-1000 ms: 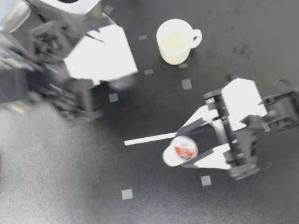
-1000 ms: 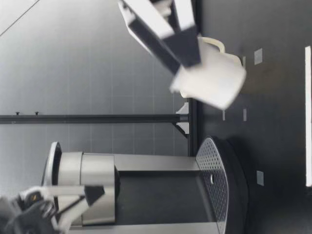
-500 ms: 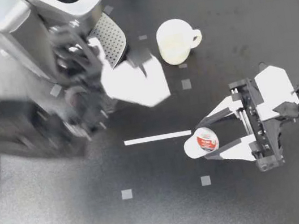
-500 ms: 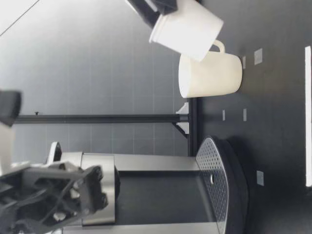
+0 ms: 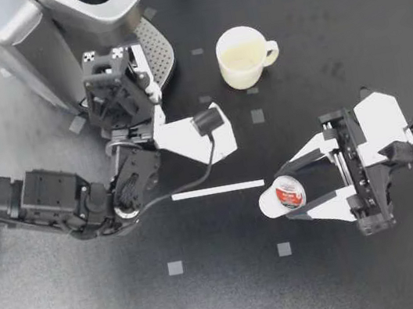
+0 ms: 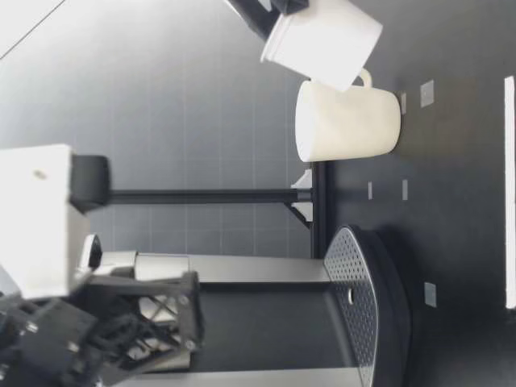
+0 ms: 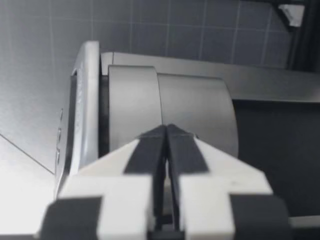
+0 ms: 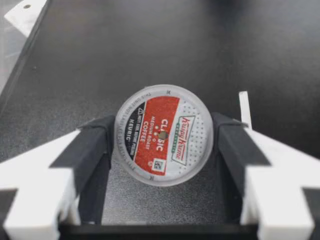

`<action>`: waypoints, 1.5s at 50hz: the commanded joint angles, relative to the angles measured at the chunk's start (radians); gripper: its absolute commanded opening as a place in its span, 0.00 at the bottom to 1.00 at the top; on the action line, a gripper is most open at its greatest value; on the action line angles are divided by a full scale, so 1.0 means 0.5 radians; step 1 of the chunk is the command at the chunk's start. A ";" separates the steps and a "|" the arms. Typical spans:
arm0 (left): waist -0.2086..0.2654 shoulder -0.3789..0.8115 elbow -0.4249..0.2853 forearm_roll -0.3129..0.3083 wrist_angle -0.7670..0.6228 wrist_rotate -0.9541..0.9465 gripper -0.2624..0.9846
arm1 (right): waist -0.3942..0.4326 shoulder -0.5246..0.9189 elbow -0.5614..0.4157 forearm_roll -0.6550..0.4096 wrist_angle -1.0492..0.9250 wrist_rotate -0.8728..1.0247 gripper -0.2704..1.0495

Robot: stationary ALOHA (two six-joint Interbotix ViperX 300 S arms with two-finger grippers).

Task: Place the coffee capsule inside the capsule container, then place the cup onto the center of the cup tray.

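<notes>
Two grippers work over a black table. The right gripper clamps the capsule between both fingers, with its lid facing the wrist, and holds it clear of the table. The left gripper, fingers pressed together and empty, faces the machine beside the tray. The cup stands upright on the table, apart from the tray.
</notes>
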 commanded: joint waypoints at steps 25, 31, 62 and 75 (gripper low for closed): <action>0.058 -0.052 0.107 0.276 0.012 -0.009 0.25 | -0.009 -0.034 -0.031 0.003 -0.028 -0.003 0.60; 0.098 -0.067 0.123 0.288 0.009 -0.009 0.24 | -0.009 -0.034 -0.031 0.003 -0.028 -0.003 0.60; 0.135 -0.215 0.196 0.488 0.095 0.000 0.24 | -0.009 -0.028 -0.049 0.003 -0.031 0.003 0.60; 0.135 -0.328 0.209 0.617 0.169 0.015 0.24 | -0.009 -0.018 -0.061 0.006 -0.031 0.009 0.60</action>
